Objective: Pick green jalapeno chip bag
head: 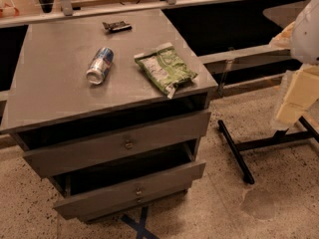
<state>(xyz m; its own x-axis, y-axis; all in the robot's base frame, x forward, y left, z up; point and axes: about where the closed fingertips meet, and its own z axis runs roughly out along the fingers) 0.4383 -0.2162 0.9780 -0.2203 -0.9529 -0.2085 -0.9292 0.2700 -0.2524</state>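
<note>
Camera view: jaws at right edge

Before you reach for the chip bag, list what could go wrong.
The bag lies flat at the front right edge of the cabinet; a nudge may slide it off. The can lies on its side beside it and could roll if bumped. The gripper hangs off to the right, away from the cabinet.

Green jalapeno chip bag (166,69): crinkly foil, slight sheen. Can (100,65): shiny metal. Worktop (55,83): smooth matt grey. Floor (279,203): speckled, polished. Pincer (291,103), right edge of frame: pale matt plastic.
</note>
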